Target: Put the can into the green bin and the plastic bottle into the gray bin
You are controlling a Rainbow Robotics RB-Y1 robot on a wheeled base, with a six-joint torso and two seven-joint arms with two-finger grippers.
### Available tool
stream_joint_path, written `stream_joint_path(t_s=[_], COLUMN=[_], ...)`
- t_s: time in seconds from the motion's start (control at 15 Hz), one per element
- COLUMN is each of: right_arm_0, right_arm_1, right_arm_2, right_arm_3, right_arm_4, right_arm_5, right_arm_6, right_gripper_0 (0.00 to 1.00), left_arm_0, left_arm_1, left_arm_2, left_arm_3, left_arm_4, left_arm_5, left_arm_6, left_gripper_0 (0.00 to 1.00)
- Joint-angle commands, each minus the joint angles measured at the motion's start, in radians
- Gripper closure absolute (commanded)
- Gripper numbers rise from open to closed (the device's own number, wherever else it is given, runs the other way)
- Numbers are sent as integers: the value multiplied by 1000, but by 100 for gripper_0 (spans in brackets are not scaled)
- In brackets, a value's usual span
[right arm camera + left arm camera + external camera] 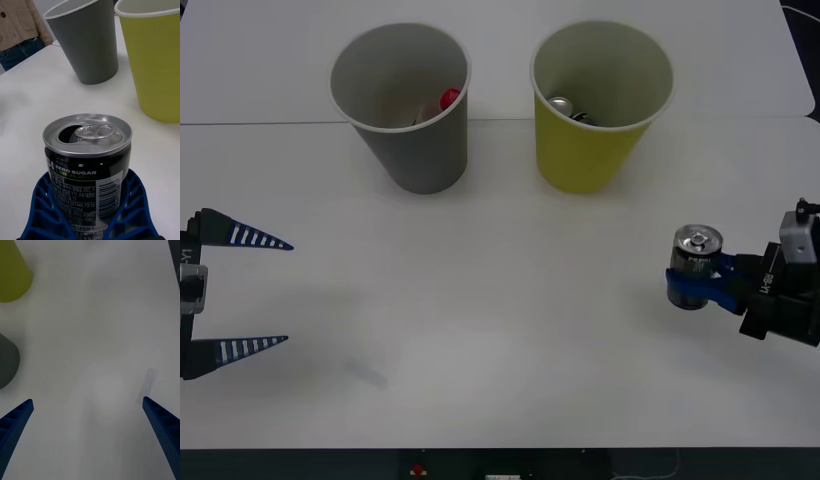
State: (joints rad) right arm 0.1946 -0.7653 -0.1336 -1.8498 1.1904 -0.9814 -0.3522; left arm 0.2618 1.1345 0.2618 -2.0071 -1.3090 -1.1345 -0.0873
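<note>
The dark can (697,262) with a silver top is held upright above the right of the table, and my right gripper (700,282) is shut on its lower body. In the right wrist view the blue fingers (41,210) hug the can (88,165) from both sides. The gray bin (402,150) and the green bin (585,150) stand side by side at the back. A red cap (449,98) shows inside the gray bin, on what looks like the plastic bottle. My left gripper (287,293) waits open at the left edge, with nothing between its fingers.
Another silver-topped can (564,105) lies inside the green bin. The white table (480,300) stretches between the two arms, with its front edge near me. Both bins (90,45) rise just beyond the held can in the right wrist view.
</note>
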Motion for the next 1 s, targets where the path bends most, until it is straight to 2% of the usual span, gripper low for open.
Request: stream_joint_path(t_s=[0.07,0.27,0.47,0.6,0.8,1.0], right_arm_0=[2,-4,-31,-72,-187,-270], right_arm_1=[-2,-9,-19,-31,-32,-35], right_arm_2=[-47,-90,-107,-107,-135,-150], right_arm_3=[-117,-261,-359,-382,-394,-382], right_arm_4=[100,233,342,390,454,482], right_arm_5=[0,-2,-3,-17,-131,-200], right_arm_6=[-220,-502,-723,-826,-955,-969], right_gripper_0=[100,100,100,100,100,100], left_arm_0=[0,0,0,0,0,0], left_arm_1=[0,0,0,0,0,0], left_arm_2=[0,0,0,0,0,0], left_arm_3=[0,0,0,0,0,0], left_arm_4=[0,0,0,0,0,0], left_arm_5=[0,0,0,0,0,0], left_arm_6=[0,0,0,0,0,0], left_gripper_0=[0,0,0,0,0,0])
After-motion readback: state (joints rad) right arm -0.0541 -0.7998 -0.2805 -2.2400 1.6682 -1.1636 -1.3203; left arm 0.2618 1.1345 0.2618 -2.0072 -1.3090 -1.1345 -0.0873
